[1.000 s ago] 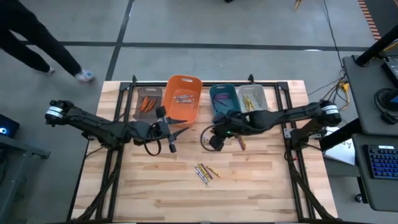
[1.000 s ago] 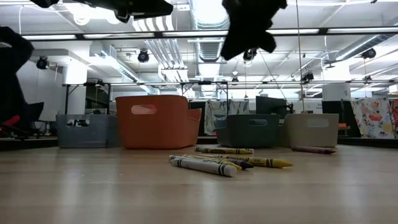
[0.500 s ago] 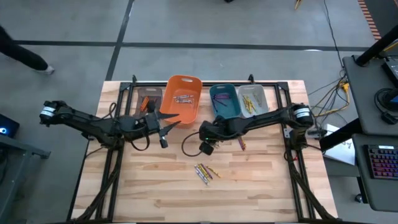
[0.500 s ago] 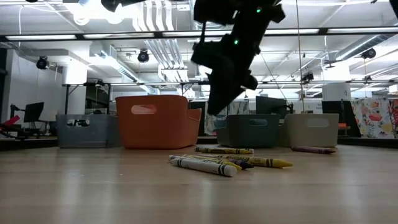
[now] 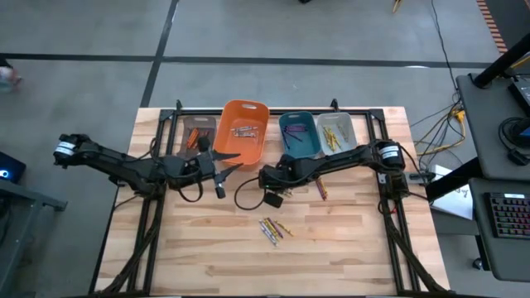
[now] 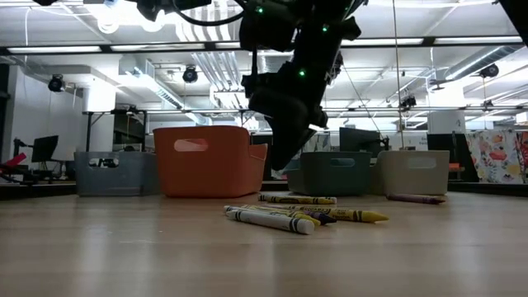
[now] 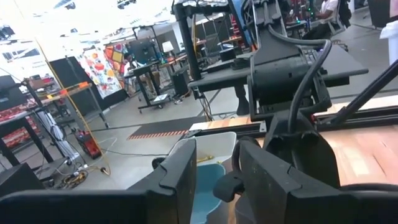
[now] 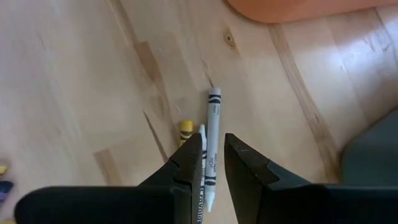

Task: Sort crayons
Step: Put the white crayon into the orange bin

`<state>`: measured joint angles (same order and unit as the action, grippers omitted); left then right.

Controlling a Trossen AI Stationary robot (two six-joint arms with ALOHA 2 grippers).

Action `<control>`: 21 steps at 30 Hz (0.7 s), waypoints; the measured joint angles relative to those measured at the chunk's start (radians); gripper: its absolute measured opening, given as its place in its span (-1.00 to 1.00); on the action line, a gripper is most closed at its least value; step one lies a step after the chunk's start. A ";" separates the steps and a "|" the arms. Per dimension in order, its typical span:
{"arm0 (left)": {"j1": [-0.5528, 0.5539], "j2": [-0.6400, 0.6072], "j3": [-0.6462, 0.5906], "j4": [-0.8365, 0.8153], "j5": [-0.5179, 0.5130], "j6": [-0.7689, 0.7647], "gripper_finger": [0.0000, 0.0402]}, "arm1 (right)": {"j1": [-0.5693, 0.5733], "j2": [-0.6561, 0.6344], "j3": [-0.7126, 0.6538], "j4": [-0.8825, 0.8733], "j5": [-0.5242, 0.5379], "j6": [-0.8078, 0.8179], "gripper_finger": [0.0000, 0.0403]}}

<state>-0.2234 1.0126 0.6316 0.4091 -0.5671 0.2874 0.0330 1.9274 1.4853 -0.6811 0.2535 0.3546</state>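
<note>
Our right hand (image 8: 212, 163), fingers slightly spread and empty, hovers over the loose crayons (image 5: 274, 228) on the desk (image 5: 348, 248), apparently lining up a pick.

We see four bins in row at table's (image 5: 348, 248) far edge. Loose crayons (image 5: 273, 228) lie mid-table. Right gripper (image 5: 272, 199) hangs above them; left gripper (image 5: 220, 189) near orange bin (image 5: 243, 132).

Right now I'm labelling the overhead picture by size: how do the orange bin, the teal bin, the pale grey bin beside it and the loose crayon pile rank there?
Largest to smallest in the high view:
1. orange bin
2. teal bin and pale grey bin, which look about alike
3. crayon pile, by far the smallest
</note>
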 joint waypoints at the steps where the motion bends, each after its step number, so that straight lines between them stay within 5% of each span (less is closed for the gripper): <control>1: 0.000 0.000 0.000 0.001 0.000 0.000 -0.47 | -0.001 -0.003 0.000 -0.002 -0.001 0.000 -0.71; 21: 0.001 0.000 0.000 -0.010 -0.003 0.019 -0.47 | -0.018 0.019 -0.017 0.093 -0.072 -0.173 -0.71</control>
<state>-0.2222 1.0130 0.6315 0.3991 -0.5705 0.3061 0.0147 1.9465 1.4684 -0.5886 0.1819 0.1819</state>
